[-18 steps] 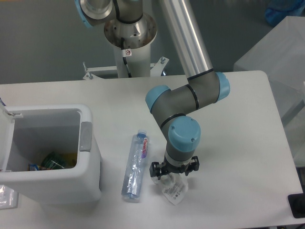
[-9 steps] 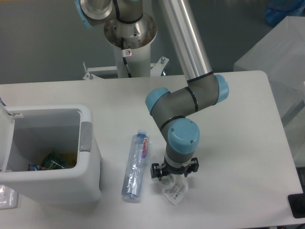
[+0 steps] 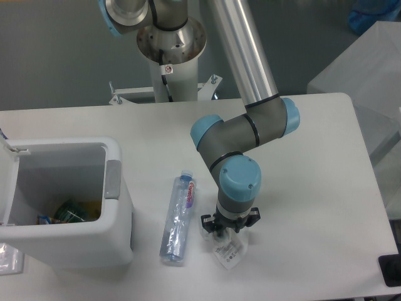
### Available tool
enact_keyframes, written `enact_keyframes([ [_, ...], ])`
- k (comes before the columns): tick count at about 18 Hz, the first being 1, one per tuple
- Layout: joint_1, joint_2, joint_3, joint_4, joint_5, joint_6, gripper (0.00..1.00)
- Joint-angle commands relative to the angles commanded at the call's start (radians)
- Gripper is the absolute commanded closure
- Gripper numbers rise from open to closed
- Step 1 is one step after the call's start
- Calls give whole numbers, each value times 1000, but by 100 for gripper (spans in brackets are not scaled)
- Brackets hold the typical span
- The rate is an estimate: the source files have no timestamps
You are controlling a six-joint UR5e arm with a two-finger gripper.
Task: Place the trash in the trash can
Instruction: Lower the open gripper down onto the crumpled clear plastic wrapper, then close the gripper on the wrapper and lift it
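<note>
A long clear bottle (image 3: 178, 219) with a red-pink label lies flat on the white table, between the trash can and the arm. The white trash can (image 3: 119, 188) stands at the left with its lid (image 3: 5, 182) swung open and some colourful trash (image 3: 74, 211) inside. A crumpled clear wrapper (image 3: 230, 253) with a printed label lies near the table's front edge. My gripper (image 3: 225, 237) points straight down onto the wrapper's upper part. The black fingers show below the blue wrist joint, and they stand partly closed.
The arm's base column (image 3: 169, 56) rises at the back of the table. A translucent box (image 3: 369, 69) stands off the table's right side. A black object (image 3: 390, 271) sits at the lower right corner.
The wrist has shifted slightly left and sunk a little lower onto the wrapper. Bottle and trash can have not moved.
</note>
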Motion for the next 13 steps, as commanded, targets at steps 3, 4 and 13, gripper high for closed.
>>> enact_keyframes([
  [3,0,5,0,-3,-2,11,94],
  [4,0,6,2,-5,-3,11,96],
  [13,24,129,31,-6,-72,11,97],
])
